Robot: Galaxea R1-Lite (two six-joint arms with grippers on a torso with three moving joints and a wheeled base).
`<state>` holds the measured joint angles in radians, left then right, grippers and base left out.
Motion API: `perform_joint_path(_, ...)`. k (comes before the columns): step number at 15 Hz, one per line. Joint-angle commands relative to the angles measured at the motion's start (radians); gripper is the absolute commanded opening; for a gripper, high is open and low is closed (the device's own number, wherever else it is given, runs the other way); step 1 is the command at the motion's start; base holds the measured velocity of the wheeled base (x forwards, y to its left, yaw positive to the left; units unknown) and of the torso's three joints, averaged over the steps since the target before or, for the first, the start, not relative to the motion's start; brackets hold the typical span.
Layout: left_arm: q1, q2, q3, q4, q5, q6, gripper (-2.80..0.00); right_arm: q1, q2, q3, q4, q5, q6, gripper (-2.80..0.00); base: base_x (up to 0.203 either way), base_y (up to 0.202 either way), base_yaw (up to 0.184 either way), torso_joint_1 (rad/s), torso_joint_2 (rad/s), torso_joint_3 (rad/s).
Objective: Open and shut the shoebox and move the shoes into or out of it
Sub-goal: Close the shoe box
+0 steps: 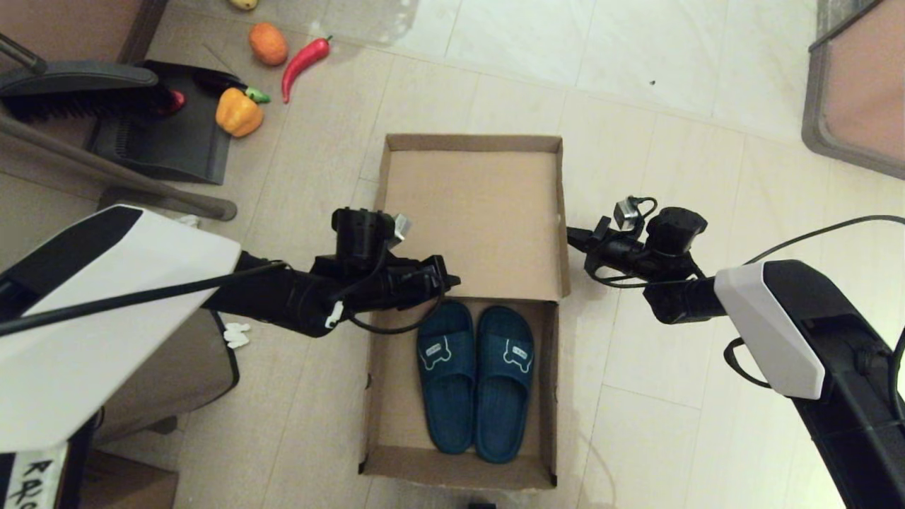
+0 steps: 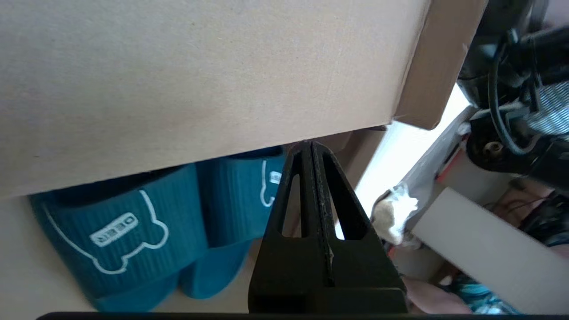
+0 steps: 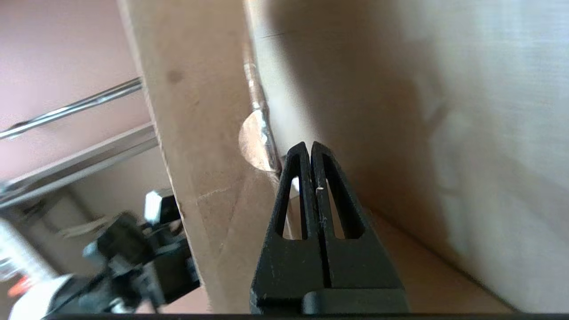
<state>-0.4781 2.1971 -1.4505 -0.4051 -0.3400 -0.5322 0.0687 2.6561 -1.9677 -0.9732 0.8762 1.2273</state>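
The shoebox (image 1: 472, 212) sits on the floor, lid partly raised. The left claw (image 1: 447, 281), pinched shut and empty, is above the lid's front edge; the shoes (image 1: 475, 382) lie just below it. The right claw (image 1: 574, 237), also shut, touches the lid's side flap.

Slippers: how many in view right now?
2. Left slipper and right slipper lie side by side in the shoebox, toes under the half-raised lid. None elsewhere; more under the lid looks unlikely.

I see the shoebox (image 1: 466, 452) on the floor, lid raised partway. The shoes (image 1: 475, 385) lie inside it. My left hand (image 1: 449, 281) and right hand (image 1: 574, 237) flank the lid.
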Motion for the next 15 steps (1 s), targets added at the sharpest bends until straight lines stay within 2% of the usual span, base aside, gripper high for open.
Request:
perform_joint_path(1,-0.005,-0.009,0.001,-0.003,-0.002,-0.008,-2.80,0.000,-0.007,0.000,-0.030,0.014,0.028,-2.80,0.000,0.000,0.000,0.000,0.00,0.000)
perform_joint_path(8,-0.027,-0.010,0.014,-0.008,-0.002,-0.011,-2.80,0.000,-0.040,0.001,-0.065,0.084,0.048,-2.80,0.000,0.000,0.000,0.000,0.00,0.000)
perform_joint_path(11,-0.034,-0.016,0.013,-0.008,-0.004,-0.034,-2.80,-0.001,-0.063,0.001,-0.065,0.122,0.100,-2.80,0.000,0.000,0.000,0.000,0.00,0.000)
perform_joint_path(15,-0.049,-0.014,0.015,-0.009,-0.002,-0.035,-2.80,0.000,-0.076,0.001,-0.065,0.181,0.103,-2.80,0.000,0.000,0.000,0.000,0.00,0.000)
